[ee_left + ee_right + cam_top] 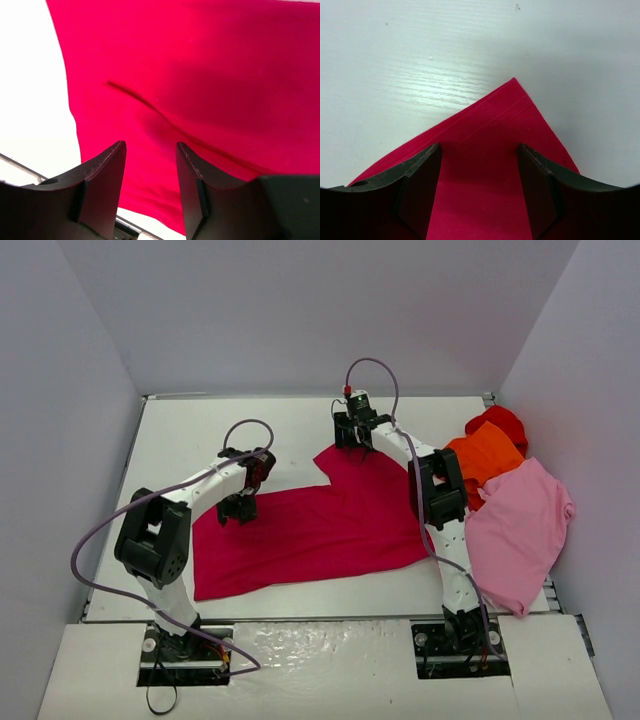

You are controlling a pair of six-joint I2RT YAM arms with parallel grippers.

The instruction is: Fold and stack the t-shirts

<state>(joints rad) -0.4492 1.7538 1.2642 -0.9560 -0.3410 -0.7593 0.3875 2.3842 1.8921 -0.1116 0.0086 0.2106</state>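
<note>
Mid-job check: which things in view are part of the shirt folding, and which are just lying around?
Job:
- crimson shirt, spread mid-table
- orange shirt, pink shirt and red shirt, heaped at the right edge
- left gripper and right gripper, both open over the crimson shirt

Not the job:
- table
- cables of the arms

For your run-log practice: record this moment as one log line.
crimson t-shirt: spread out | left fingers: open over its left side | right fingers: open over far corner | other shirts: heaped right
</note>
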